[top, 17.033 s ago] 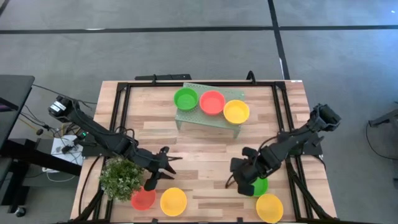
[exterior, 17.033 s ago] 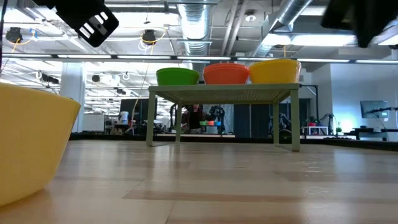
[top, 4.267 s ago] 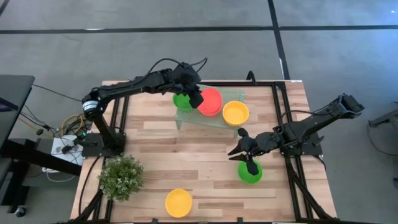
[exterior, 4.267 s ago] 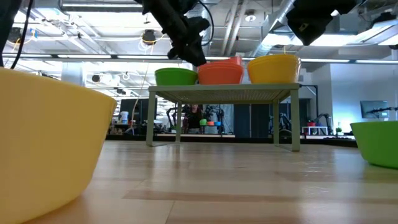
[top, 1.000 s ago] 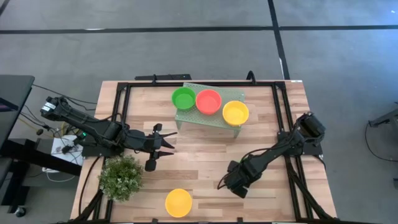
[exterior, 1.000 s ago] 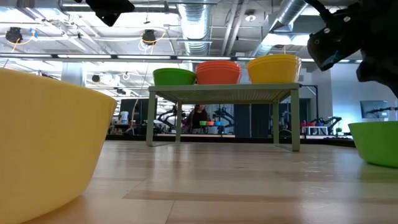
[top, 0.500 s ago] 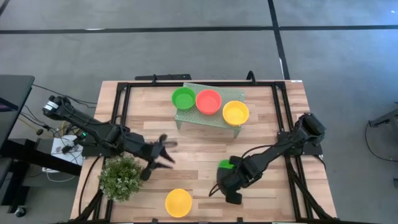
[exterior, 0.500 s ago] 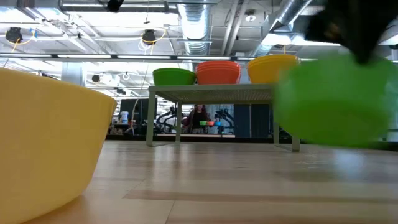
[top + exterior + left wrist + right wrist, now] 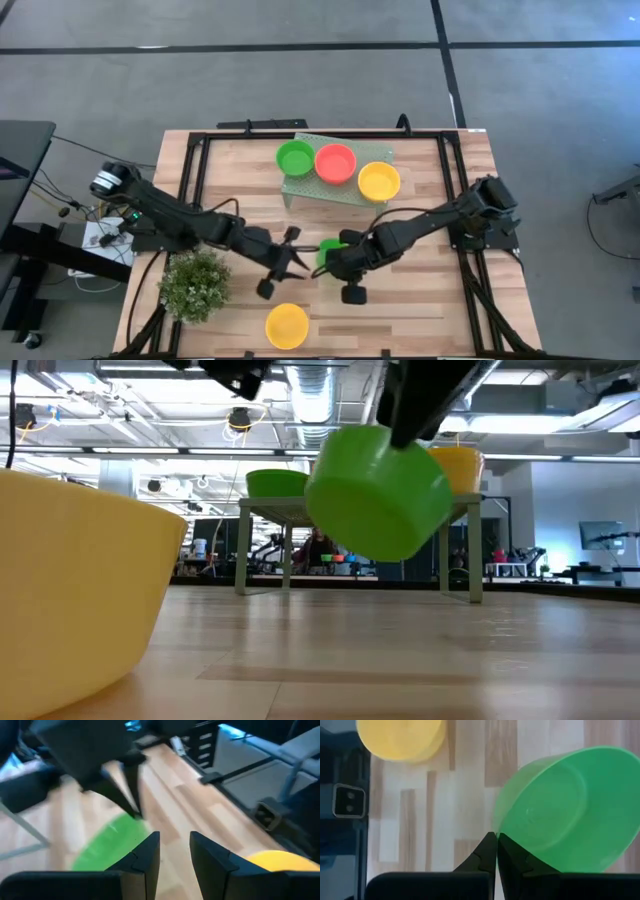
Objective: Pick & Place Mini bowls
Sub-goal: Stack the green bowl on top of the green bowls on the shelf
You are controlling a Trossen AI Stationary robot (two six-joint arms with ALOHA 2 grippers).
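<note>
The right gripper [image 9: 335, 262] is clamped on the rim of a green mini bowl [image 9: 330, 252] and holds it clear of the wooden table [image 9: 430, 195] near the middle, a little toward the near side — in the low view that bowl [image 9: 378, 490] hangs tilted in the air with its underside turned toward the camera, and in the right wrist view the two dark fingers [image 9: 492, 851] meet tightly at the edge of the bowl [image 9: 570, 810]. The left gripper [image 9: 288, 255] sits just to the left of the held bowl, its fingers parted with a clear gap between them and nothing in them; the left wrist view shows the green bowl [image 9: 111, 845] right ahead of those spread fingers [image 9: 147, 852]. A yellow mini bowl [image 9: 287, 325] lies alone on the near part of the table, between the two arms, and fills the left side of the low view [image 9: 70, 595]. On the far side stands a pale green perforated rack [image 9: 375, 200] carrying three more bowls in a row — a green bowl [image 9: 295, 157] on the left, a red bowl [image 9: 335, 162] in the middle and a yellow bowl [image 9: 379, 181] on the right. A small bushy green plant [image 9: 194, 284] stands at the near left corner, well apart from the bowls.
</note>
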